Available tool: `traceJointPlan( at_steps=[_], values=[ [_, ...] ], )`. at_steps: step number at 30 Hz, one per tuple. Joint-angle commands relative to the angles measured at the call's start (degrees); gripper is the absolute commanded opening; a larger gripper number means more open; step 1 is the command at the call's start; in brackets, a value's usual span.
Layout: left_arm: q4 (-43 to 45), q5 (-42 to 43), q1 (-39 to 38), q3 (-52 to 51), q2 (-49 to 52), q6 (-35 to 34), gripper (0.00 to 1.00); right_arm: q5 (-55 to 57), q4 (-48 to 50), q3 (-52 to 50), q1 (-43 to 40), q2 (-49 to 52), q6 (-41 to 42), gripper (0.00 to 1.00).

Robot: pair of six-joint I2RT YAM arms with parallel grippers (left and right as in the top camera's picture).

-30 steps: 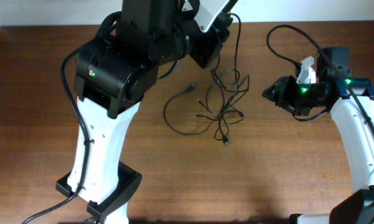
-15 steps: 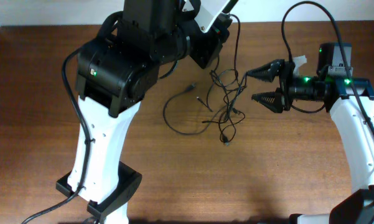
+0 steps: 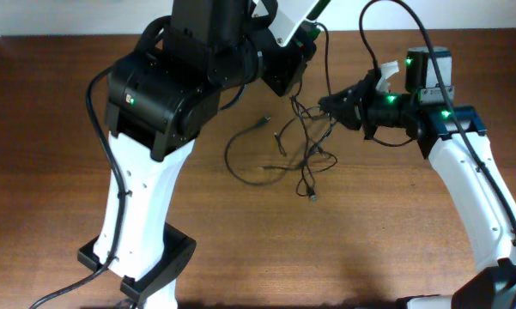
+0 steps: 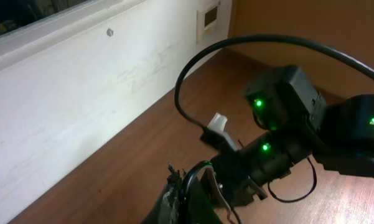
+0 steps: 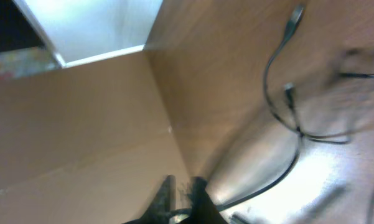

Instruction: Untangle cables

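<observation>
Two robot arms (image 3: pixel 154 103) (image 3: pixel 464 172); one tangled bundle of thin black cables (image 3: pixel 309 146); one wooden table (image 3: pixel 369 249).

Holds the right arm (image 3: pixel 472 189) stretched leftward from the near right, the right end effector (image 3: pixel 330 105) pointing left with its fingers pressed together. Bends the left arm (image 3: pixel 146 172) up from the near left toward far centre, the left end effector (image 3: pixel 302 47) mostly hidden, its state unclear.

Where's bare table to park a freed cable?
Bare: table front centre, between left arm base and right arm, below the cables; also the strip left of the left arm. Crowded: back centre, around the cables and right gripper.
</observation>
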Motion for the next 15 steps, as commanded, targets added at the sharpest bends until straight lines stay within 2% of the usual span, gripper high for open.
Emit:
traceJointPlan(
  at_steps=[1,3,5,11,15],
  values=[
    [1.62,-0.24,0.15,0.00,-2.10,-0.48,0.00,9.70,-3.54,0.07,-0.70,1.36,-10.86,0.04],
    [3.45,-4.11,0.15,0.02,-5.40,-0.48,0.00,15.93,-8.44,0.04,-0.70,2.80,-13.64,0.04],
    [4.04,-12.46,0.15,0.02,-10.54,-0.50,0.00,19.50,-10.78,-0.28,-0.70,4.52,-16.28,0.04],
    [4.02,-44.00,0.15,0.00,-23.85,-0.50,0.00,20.26,-13.66,-0.50,-4.02,8.37,-20.00,0.04],
    [4.04,-49.35,0.15,0.00,-26.91,-0.48,0.00,20.13,-17.84,-0.50,-8.17,8.35,-25.20,0.04]
  ],
)
